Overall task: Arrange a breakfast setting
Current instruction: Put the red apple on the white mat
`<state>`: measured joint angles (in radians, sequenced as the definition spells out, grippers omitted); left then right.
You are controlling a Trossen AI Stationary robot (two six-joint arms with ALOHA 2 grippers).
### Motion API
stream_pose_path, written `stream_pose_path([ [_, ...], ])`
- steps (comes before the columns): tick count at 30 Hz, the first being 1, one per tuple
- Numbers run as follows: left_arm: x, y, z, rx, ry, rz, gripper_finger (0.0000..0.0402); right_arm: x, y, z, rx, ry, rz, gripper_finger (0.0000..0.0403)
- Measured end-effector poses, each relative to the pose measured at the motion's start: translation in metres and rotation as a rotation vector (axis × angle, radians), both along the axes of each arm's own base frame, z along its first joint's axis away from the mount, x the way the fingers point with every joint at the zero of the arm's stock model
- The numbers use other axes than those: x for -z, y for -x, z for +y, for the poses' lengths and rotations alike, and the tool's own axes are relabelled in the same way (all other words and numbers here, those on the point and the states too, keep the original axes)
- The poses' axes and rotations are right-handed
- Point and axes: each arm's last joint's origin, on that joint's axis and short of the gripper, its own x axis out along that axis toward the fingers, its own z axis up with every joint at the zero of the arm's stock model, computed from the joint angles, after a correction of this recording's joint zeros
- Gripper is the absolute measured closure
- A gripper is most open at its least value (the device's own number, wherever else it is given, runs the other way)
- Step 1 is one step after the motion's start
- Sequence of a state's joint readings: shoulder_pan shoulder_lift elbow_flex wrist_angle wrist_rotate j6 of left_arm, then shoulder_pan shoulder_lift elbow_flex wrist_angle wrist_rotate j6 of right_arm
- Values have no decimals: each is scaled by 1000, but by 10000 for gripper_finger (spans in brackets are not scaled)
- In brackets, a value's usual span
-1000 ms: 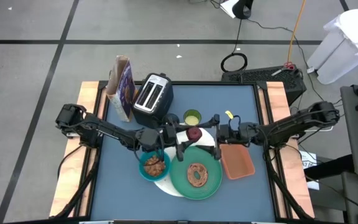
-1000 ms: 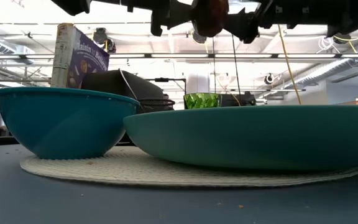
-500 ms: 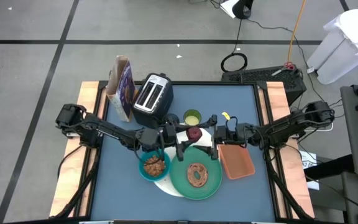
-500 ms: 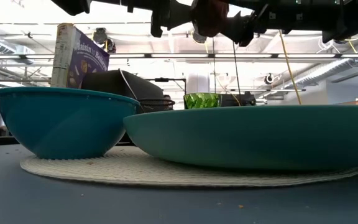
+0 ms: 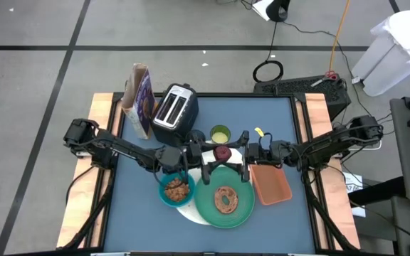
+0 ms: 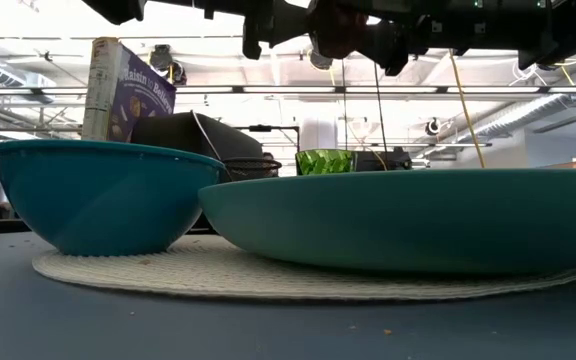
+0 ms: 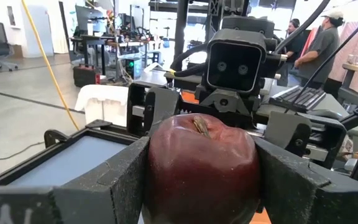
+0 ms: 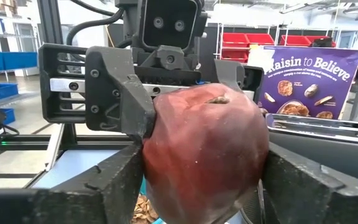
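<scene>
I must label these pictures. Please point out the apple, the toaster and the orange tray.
apple [image 7: 202, 167], left wrist view, its red front.
toaster [image 5: 175, 108], high view, its slotted top.
orange tray [image 5: 272, 183], high view, its bare inside.

Left tool [image 5: 210, 152] and right tool [image 5: 235, 152] meet mid-table, fingers clamped from opposite sides.

Right end effector [image 5: 235, 154] has advanced — closing around the apple [image 5: 222, 152].

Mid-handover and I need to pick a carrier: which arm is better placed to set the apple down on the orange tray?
Right, probably. Both the left gripper and right gripper clasp the apple above the green plate, but the orange tray lies directly under the right arm.
</scene>
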<state>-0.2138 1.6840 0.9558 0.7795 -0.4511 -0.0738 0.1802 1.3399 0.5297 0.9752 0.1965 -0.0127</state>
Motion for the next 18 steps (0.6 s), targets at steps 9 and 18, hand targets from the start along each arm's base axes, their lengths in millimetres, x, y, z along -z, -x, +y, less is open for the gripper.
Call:
stream_pose_path([
  [9,0,0,0,-2,-6,2,146,0,0,0,-1,1,0,131],
  [18,0,0,0,-4,-11,3,146,0,0,0,-4,1,1,132],
])
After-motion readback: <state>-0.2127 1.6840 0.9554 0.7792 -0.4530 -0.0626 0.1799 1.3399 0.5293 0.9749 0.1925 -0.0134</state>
